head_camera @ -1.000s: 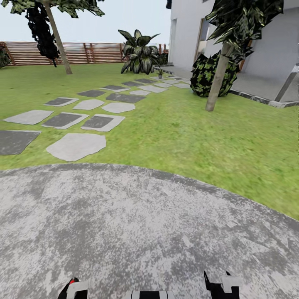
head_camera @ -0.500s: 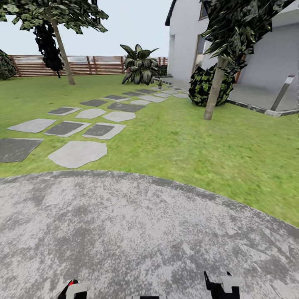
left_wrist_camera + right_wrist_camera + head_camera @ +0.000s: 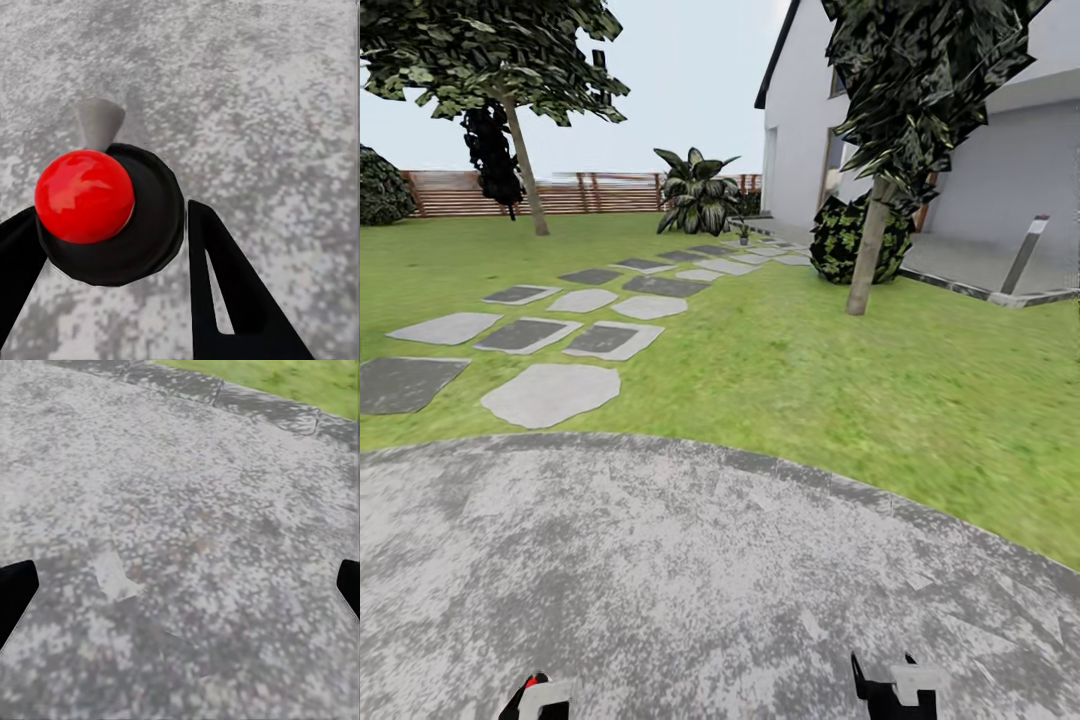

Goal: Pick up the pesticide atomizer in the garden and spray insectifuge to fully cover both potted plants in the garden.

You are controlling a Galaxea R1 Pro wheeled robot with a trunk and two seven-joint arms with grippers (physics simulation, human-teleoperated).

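Clearly the left claw (image 3: 112, 247) is clamped on the atomizer (image 3: 109, 214): a black finger (image 3: 225, 285) sits on each side of its round black body, with a glossy red cap facing the wrist camera and a grey nozzle poking out past it. It looks like a small, rigid plastic bottle, probably light, and smooth enough to twist or slip if squeezed loosely; the grip around the body, below the cap, seems the right place, leaving the nozzle free. No label or writing can be read on it.

By contrast, the right claw (image 3: 180, 585) is spread wide with nothing between its tips, above the grey patio (image 3: 690, 580).

Beyond the patio lie lawn and stepping stones (image 3: 550, 392). Far along the path, one tiny potted plant (image 3: 743, 234) stands beside the big striped-leaf plant (image 3: 698, 192), near the house (image 3: 920, 170).
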